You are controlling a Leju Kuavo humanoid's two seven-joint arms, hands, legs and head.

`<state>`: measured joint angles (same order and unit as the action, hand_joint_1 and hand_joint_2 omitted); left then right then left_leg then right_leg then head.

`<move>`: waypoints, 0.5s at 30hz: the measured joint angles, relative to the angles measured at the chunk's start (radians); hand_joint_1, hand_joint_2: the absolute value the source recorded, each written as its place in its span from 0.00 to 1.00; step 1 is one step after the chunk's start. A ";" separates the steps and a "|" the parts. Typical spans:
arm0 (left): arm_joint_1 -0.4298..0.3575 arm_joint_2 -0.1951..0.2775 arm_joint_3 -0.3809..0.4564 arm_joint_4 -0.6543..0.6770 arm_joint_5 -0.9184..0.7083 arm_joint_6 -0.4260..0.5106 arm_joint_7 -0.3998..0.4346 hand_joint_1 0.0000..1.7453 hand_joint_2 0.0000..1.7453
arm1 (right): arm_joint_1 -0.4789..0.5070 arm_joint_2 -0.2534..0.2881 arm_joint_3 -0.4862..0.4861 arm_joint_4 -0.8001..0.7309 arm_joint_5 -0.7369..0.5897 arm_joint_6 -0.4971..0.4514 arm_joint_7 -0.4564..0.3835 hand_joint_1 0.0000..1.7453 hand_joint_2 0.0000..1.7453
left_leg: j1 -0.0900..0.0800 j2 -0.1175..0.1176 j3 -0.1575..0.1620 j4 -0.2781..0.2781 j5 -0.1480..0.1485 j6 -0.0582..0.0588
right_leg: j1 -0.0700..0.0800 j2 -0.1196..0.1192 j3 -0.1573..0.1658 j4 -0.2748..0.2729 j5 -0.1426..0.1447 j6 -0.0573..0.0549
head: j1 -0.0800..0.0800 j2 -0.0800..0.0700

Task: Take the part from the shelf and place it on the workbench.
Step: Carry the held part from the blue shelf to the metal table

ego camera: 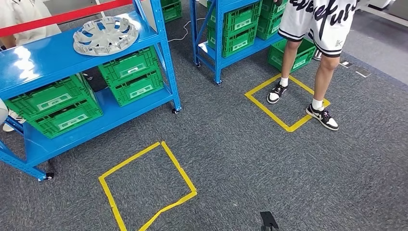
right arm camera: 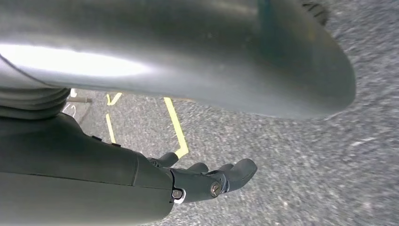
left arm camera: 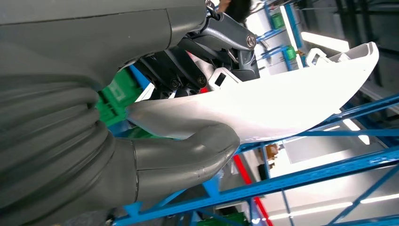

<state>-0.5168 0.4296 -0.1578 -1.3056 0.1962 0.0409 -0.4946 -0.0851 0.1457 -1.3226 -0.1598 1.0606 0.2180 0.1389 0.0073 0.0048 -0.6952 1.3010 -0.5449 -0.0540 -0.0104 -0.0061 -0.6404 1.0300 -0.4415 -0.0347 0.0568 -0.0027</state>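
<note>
— Whereabouts of the part (left arm camera: 282,94)?

— Gripped in the left hand (left arm camera: 179,157): thick grey thumb (left arm camera: 202,150) under the rim, dark fingers (left arm camera: 188,66) pressed on the slotted face. Lifted off the shelf, judging by the blue rails behind it.

— Material?

— Thin, dished, pale and glossy. Plastic or painted metal, cannot say which. Smooth on the outer curve, cut-outs on the inner side. Probably slippery, with some give at the edge.

— Handling, then?

— Grip firm, not crushing. Carry level, no swinging while turning toward the workbench. Set down flat on the bench, then release.

— And the right hand (right arm camera: 207,181)?

— Empty, fingers loosely spread, hanging above the grey carpet (right arm camera: 306,165) near a yellow tape line (right arm camera: 176,125).

— Surroundings?

— Another silver spoked cover (ego camera: 106,35) lying flat on the top board of the blue shelf (ego camera: 43,57), with green ribbed crates (ego camera: 130,77) stacked beneath. Also a person (ego camera: 322,24) in shorts and trainers, standing at a taped square (ego camera: 269,110) by a second rack. Best given a wide berth while carrying.
</note>
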 joint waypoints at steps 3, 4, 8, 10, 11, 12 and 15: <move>0.006 0.004 0.007 -0.018 -0.003 0.003 0.000 1.00 1.00 | -0.001 0.000 0.000 0.000 0.002 0.007 -0.005 0.00 0.00 | -0.003 -0.001 0.168 -0.195 0.013 0.013 | 0.002 0.000 -0.037 0.004 0.034 0.011 | 0.001 0.000; 0.006 0.006 0.011 -0.024 -0.004 0.004 0.000 1.00 1.00 | -0.001 0.000 0.000 0.000 0.003 0.010 -0.008 0.00 0.00 | -0.005 -0.002 0.210 -0.257 -0.005 0.019 | 0.003 0.000 -0.042 0.002 0.046 0.016 | 0.001 0.000; 0.014 0.009 0.021 -0.032 -0.005 0.008 0.002 1.00 1.00 | 0.002 -0.001 0.000 0.000 0.006 0.019 -0.014 0.00 0.00 | -0.008 0.001 0.215 -0.314 0.003 0.052 | 0.003 0.003 -0.055 -0.003 0.063 0.040 | -0.001 0.000; 0.018 0.009 0.022 -0.033 -0.005 0.008 0.003 1.00 1.00 | 0.005 -0.001 0.000 0.000 0.007 0.025 -0.015 0.00 0.00 | -0.004 0.003 0.191 -0.315 0.030 0.067 | 0.001 0.006 -0.080 0.067 -0.020 0.048 | -0.001 0.000; 0.020 0.009 0.023 -0.033 -0.005 0.008 0.003 1.00 1.00 | 0.005 -0.001 0.000 0.000 0.007 0.028 -0.016 0.00 0.00 | -0.004 0.003 0.177 -0.313 0.042 0.071 | 0.001 0.006 -0.097 0.130 -0.075 0.050 | 0.000 0.000; 0.022 0.009 0.023 -0.034 -0.005 0.008 0.002 1.00 1.00 | 0.006 -0.001 0.000 0.000 0.007 0.030 -0.018 0.00 0.00 | -0.005 0.003 0.159 -0.309 0.054 0.072 | 0.001 0.006 -0.111 0.200 -0.117 0.052 | 0.000 0.000; 0.029 0.009 0.024 -0.034 -0.005 0.008 0.005 1.00 1.00 | 0.005 -0.002 0.000 0.000 0.007 0.031 -0.019 0.00 0.00 | -0.006 0.003 0.100 -0.290 0.085 0.069 | 0.002 0.006 -0.085 0.285 -0.104 0.052 | 0.000 0.000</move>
<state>-0.4881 0.4391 -0.1334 -1.3394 0.1907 0.0484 -0.4892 -0.0803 0.1439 -1.3225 -0.1598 1.0678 0.2491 0.1202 0.0018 0.0081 -0.5953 1.0114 -0.4597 0.0149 -0.0086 0.0000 -0.7259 1.3147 -0.5457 0.0174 0.0571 -0.0027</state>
